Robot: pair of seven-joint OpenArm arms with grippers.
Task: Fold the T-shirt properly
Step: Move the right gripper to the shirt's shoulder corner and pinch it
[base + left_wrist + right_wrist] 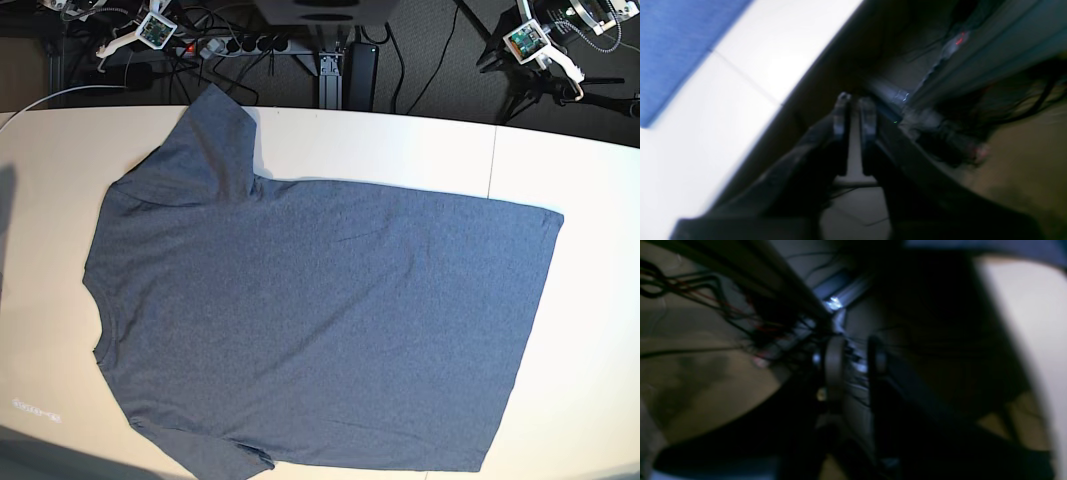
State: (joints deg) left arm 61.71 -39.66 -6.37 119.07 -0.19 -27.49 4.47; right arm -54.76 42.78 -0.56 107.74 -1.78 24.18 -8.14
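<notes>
Zero folds made so far, to judge by the cloth: lies spread flat as one layer on the white counter (590,300), the T-shirt (320,330), with the neck (98,320) toward the left of the base view, the hem (525,330) toward the right, and one sleeve (200,140) reaching to the far edge. Shows no lettering on the upper face. Seems therefore the very beginning of the task, the approach before the first grasp. Left gripper (855,100): jaws apart by a narrow gap, nothing between them, hanging beyond the edge of the counter with only a corner of blue cloth in its blurred view. Right gripper (855,351): jaws apart a little wider, also empty, turned toward cables and floor beside the counter, well apart from the cloth; very blurred and dark, so no more to tell. Next, probably, calls for bringing both arms over the counter, lowering each to one long edge of the shirt, one near the sleeve and one near the hem, and pinching only the top of the fabric. Needs then a lift and a carry across, both sides together and level, so that the fold line comes straight and no wrinkle gets trapped below.
</notes>
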